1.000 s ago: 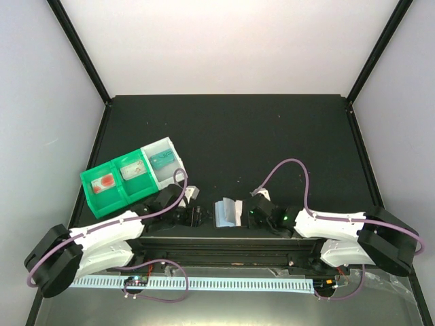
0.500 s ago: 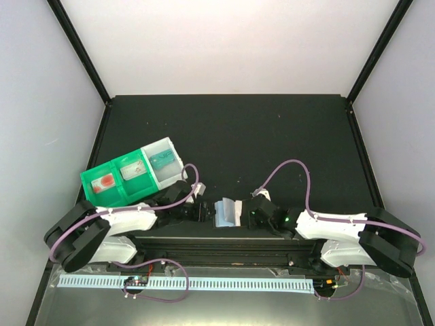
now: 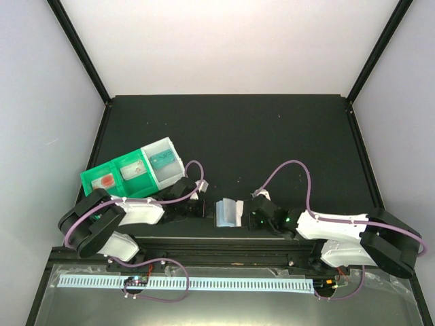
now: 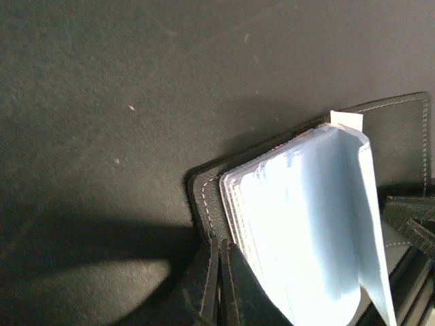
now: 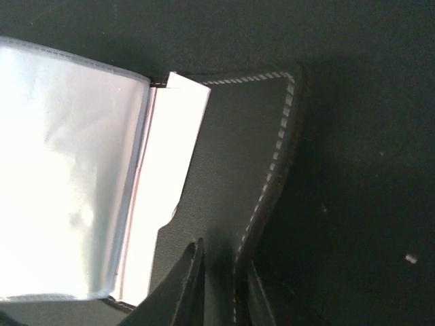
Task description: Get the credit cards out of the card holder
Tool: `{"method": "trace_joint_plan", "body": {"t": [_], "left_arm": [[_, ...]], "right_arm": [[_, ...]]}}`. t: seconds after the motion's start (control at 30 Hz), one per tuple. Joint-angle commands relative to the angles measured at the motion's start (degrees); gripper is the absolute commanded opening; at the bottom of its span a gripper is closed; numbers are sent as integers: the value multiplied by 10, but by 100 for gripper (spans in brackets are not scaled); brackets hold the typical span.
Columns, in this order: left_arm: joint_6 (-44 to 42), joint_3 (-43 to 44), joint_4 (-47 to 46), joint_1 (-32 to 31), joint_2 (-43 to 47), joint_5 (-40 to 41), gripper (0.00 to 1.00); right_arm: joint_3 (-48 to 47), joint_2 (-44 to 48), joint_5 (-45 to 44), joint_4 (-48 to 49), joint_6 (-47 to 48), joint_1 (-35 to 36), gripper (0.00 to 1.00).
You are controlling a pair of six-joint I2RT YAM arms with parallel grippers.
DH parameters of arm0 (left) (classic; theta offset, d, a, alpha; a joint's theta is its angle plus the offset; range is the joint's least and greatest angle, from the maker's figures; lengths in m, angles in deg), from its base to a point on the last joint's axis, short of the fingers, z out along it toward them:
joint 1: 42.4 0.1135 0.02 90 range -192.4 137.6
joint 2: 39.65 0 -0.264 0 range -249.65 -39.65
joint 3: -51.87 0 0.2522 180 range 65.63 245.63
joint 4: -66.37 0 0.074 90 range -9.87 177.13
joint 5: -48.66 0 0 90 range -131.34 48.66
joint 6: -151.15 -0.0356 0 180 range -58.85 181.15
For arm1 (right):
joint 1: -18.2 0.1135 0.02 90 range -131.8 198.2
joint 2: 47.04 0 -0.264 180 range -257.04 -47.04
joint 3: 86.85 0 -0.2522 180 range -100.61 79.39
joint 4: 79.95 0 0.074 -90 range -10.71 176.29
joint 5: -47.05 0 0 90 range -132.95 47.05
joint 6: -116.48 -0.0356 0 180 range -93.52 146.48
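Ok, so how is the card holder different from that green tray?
The card holder is dark with pale blue sleeves; the tray is bright green with one clear end. The card holder lies open like a book between the left end effector and the right end effector; the tray sits off to the left. The tray has separate compartments; the card holder has stacked sleeves. Both rest on the black table.

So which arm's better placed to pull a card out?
Right, probably: a white card pokes from the card holder just ahead of the right gripper. Left gripper is clamped on the opposite cover.
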Motion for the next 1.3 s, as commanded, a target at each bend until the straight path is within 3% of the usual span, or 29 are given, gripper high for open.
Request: {"method": "trace_joint_plan", "body": {"t": [0.0, 0.23, 0.37, 0.63, 0.77, 0.87, 1.27], "left_arm": [[2, -6, 29, -7, 33, -30, 2], [13, -40, 3, -6, 126, -57, 2], [14, -39, 3, -7, 138, -72, 2], [21, -35, 8, -6, 161, -74, 2], [18, -38, 20, -7, 177, -69, 2], [9, -37, 34, -7, 186, -68, 2], [-9, -31, 73, -7, 200, -60, 2]], "right_arm": [[-22, 30, 11, -26, 5, 0, 22], [-76, 95, 0, -119, 33, 1, 53], [-111, 101, 29, -125, 49, 0, 61], [-118, 52, 102, -46, 51, 1, 70], [-116, 9, 145, -5, 47, 1, 85], [-118, -22, 159, 12, 40, 5, 86], [-118, -91, 162, 47, 42, 6, 76]]}}
